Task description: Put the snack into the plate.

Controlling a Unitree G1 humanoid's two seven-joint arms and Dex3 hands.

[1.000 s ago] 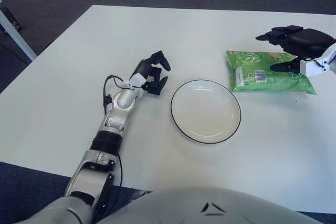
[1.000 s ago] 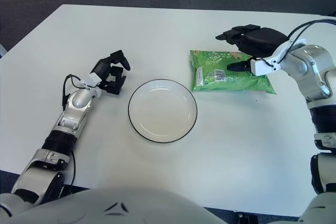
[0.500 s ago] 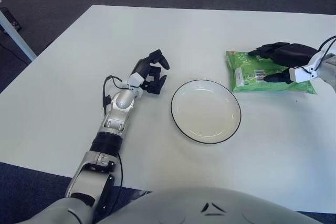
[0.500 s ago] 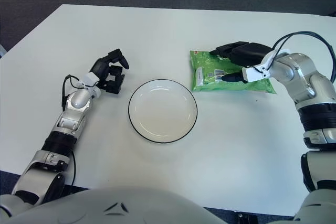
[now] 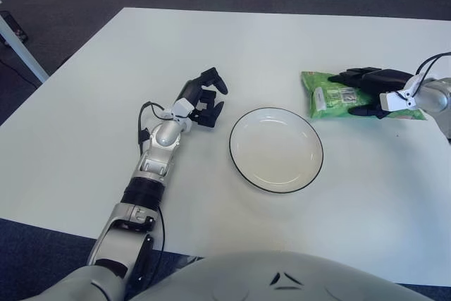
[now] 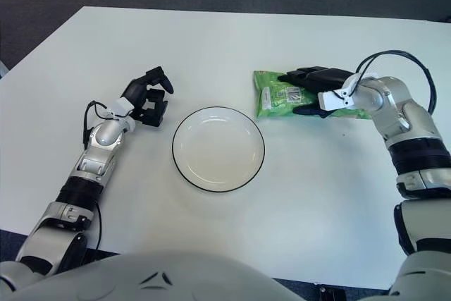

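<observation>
Snack bag, green, flat on table right of empty plate; right hand laid over it, clasp not yet evident, should pinch firmly at mid-bag before lifting plateward; left hand curled empty left of plate.

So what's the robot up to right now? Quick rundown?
Right hand down on the green snack bag, fingers around it, bag on the table. Left hand idle left of the plate. Plate bare, path to it open.
</observation>
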